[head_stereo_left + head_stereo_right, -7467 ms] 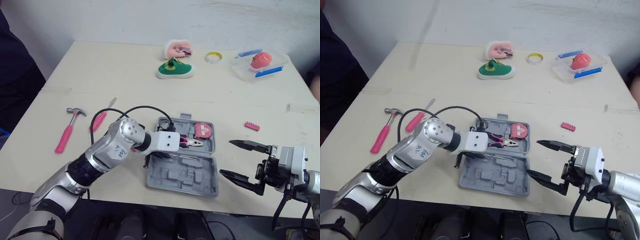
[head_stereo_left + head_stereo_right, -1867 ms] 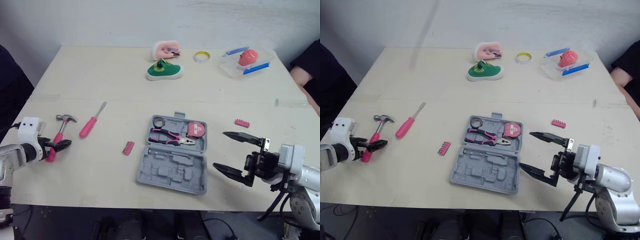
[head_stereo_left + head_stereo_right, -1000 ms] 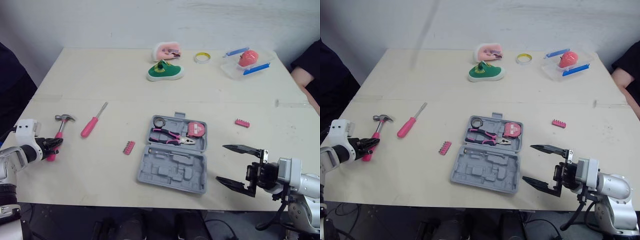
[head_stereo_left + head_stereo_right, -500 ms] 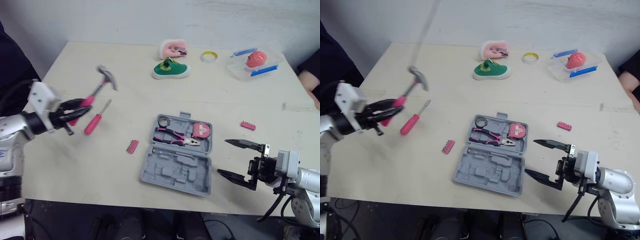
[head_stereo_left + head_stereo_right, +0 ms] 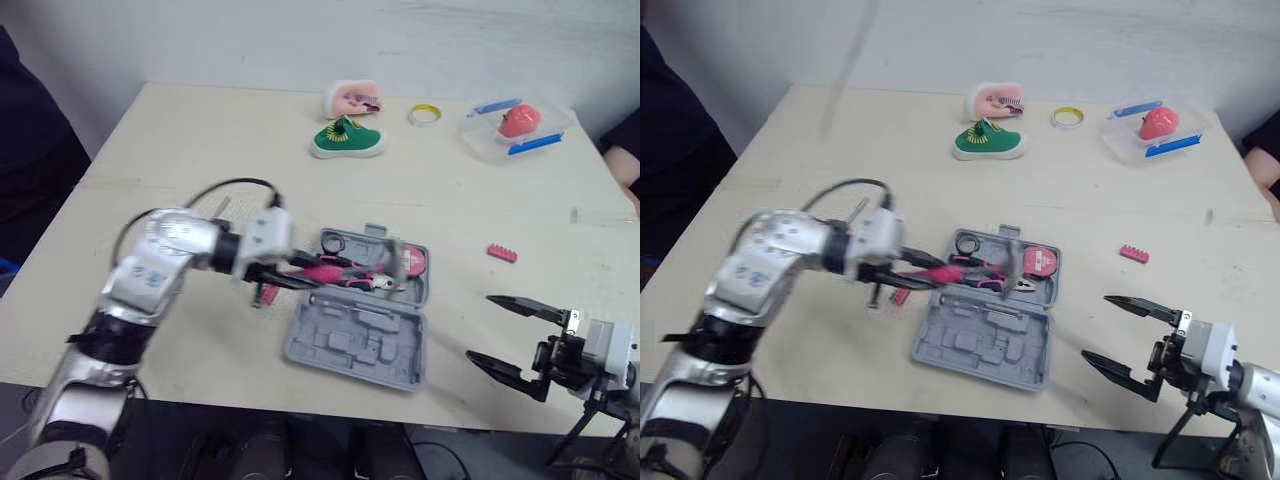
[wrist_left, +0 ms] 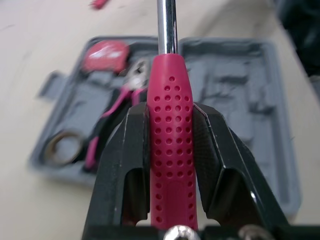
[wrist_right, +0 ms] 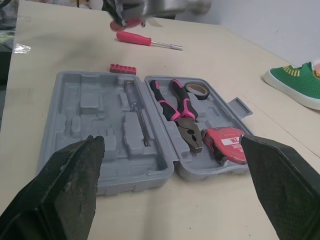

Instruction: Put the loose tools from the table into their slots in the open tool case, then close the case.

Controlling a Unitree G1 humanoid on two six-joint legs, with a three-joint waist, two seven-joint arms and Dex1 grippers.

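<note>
I have the pale beige tabletop [image 5: 200, 140] across most of the head view. Just below the middle of the frame, the grey moulded plastic tool case [image 5: 350, 345] lies open. Its far half holds the pink-and-black-handled pliers [image 7: 180, 107], a red tape measure [image 7: 225, 137] and a small dark roll of tape [image 7: 197, 89].

The left gripper [image 5: 285, 272] reaches in from the lower left to the case's left edge. Its two black fingers [image 6: 127, 145] are closed tight on the pink perforated handle of the steel-headed hammer [image 6: 169, 150]. The hammer lies roughly level across the far half of the case, over the pliers, with its head toward the tape measure (the head is smeared, so I cannot tell whether it touches anything).

The right gripper [image 5: 480, 327] hangs at the lower right of the frame, off the case's right side, with its jaws spread wide and nothing between them.

On the table left of the case lie a pink-handled screwdriver [image 7: 134, 39] and, nearer the case, a pink strip of bits [image 7: 122, 68]. A second pink strip [image 5: 503, 254] lies to the right of the case. Along the top of the frame sit a green shoe [image 5: 347, 140], a yellow ring [image 5: 425, 114] and a clear plastic tub [image 5: 490, 140].
</note>
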